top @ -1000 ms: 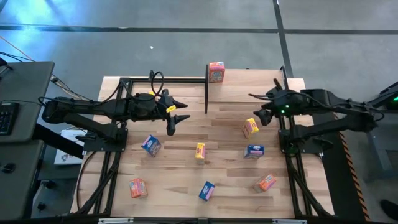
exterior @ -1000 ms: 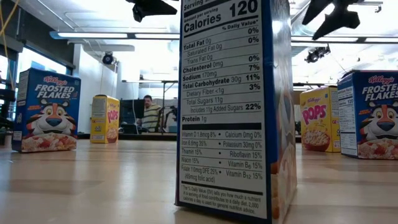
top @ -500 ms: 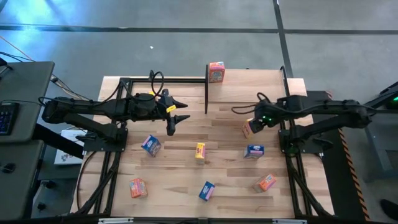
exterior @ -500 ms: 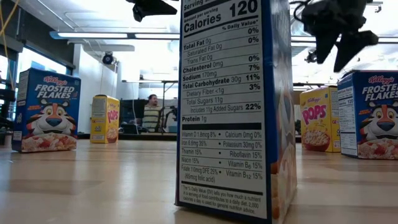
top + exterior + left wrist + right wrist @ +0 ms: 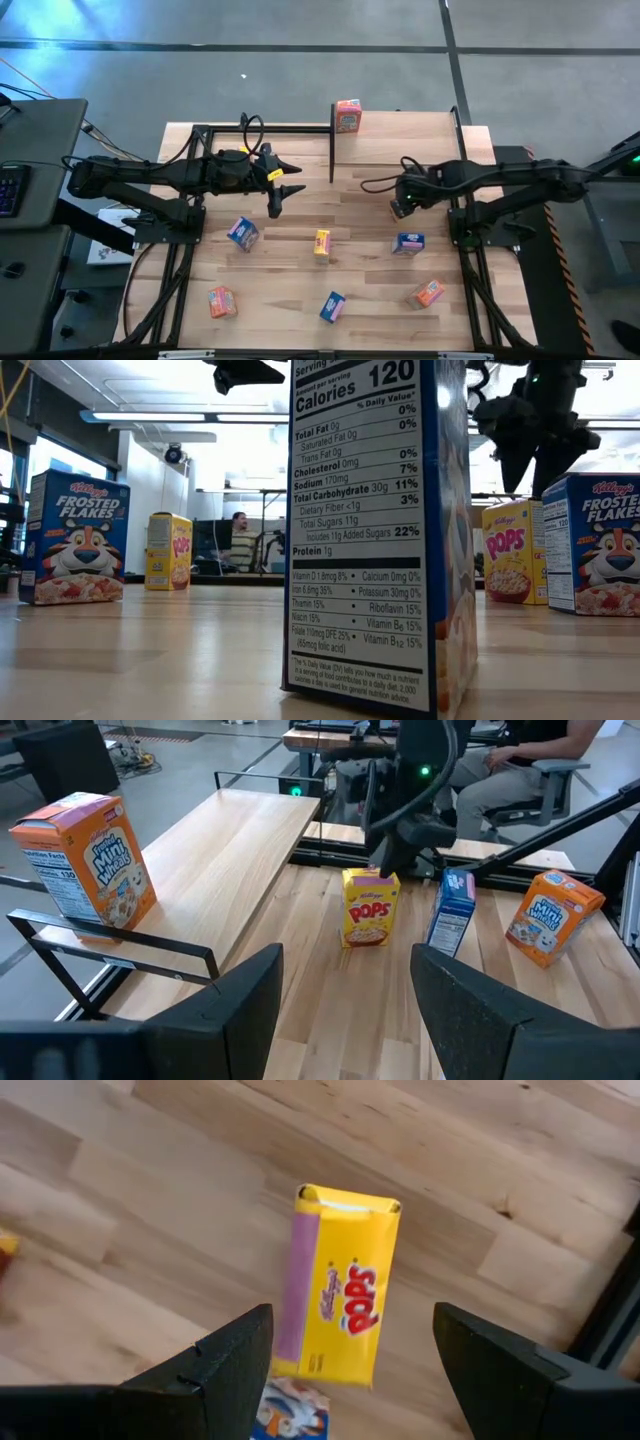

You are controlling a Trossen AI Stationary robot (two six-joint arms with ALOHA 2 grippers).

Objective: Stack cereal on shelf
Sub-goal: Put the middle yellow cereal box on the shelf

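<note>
A yellow cereal box (image 5: 340, 1295) stands upright on the tabletop, right of centre. My right gripper (image 5: 350, 1325) hangs open just above it, fingers pointing down, one on either side of the box without touching it; the low view shows the right gripper (image 5: 528, 470) over the same yellow box (image 5: 510, 550). My left gripper (image 5: 285, 190) waits open in the air over the table's left half. One orange-pink box (image 5: 348, 116) stands on the left end of the light-wood shelf (image 5: 230, 840) at the far edge.
Loose boxes stand on the table: blue (image 5: 243, 233), yellow (image 5: 321, 243), blue (image 5: 408, 243), orange-pink (image 5: 427, 293), blue (image 5: 332, 306), orange-pink (image 5: 221, 301). A black metal frame (image 5: 265, 128) borders the far left. A person (image 5: 520, 770) sits beyond the table.
My right gripper has come down over the yellow box, tipping from a slant until its fingers point straight down. The box has not moved. My left arm has kept still.
</note>
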